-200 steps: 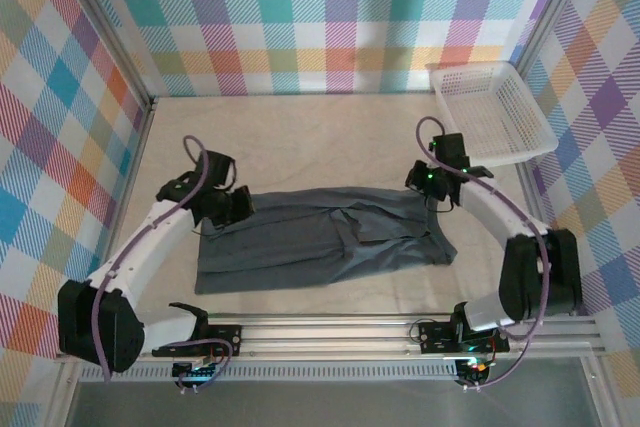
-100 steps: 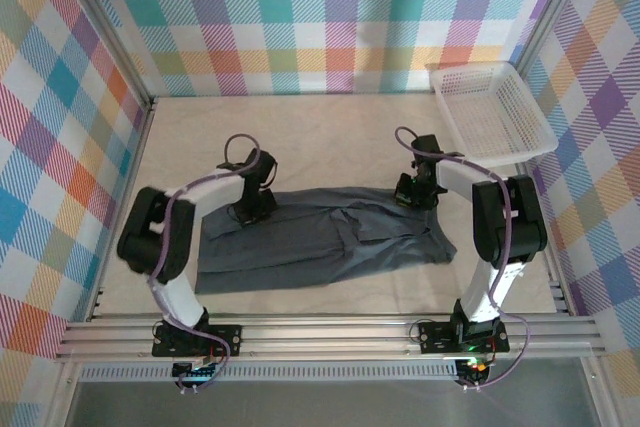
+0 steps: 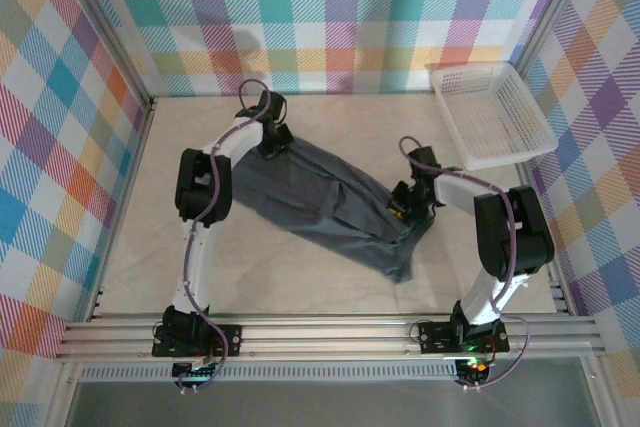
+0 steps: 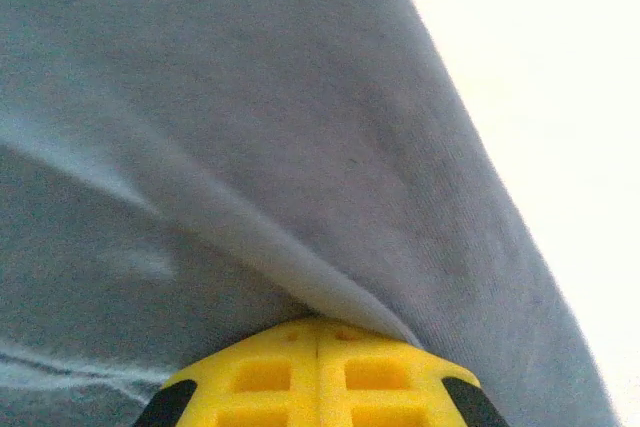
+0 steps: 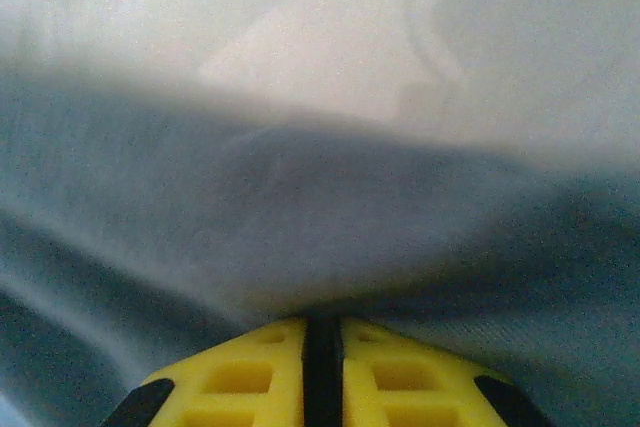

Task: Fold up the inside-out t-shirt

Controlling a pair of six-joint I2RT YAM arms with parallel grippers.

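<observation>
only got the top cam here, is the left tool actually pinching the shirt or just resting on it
observer: in the left wrist view the left tool is shut and a ridge of the t-shirt runs out from its tip, so pinched
operator: and the right one
observer: right wrist view shows the right tool slightly open, grey cloth bunched against its tip
operator: slack near the left tip
observer: looks not, the cloth draws into one tight crease there

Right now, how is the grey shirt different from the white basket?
The t-shirt is dark grey and wrinkled; the basket is white mesh. The left gripper pinches the t-shirt and the right gripper is slightly open against it; nothing touches the basket. The t-shirt stretches across the middle; the basket sits in the far right corner. Both are on the table.
</observation>
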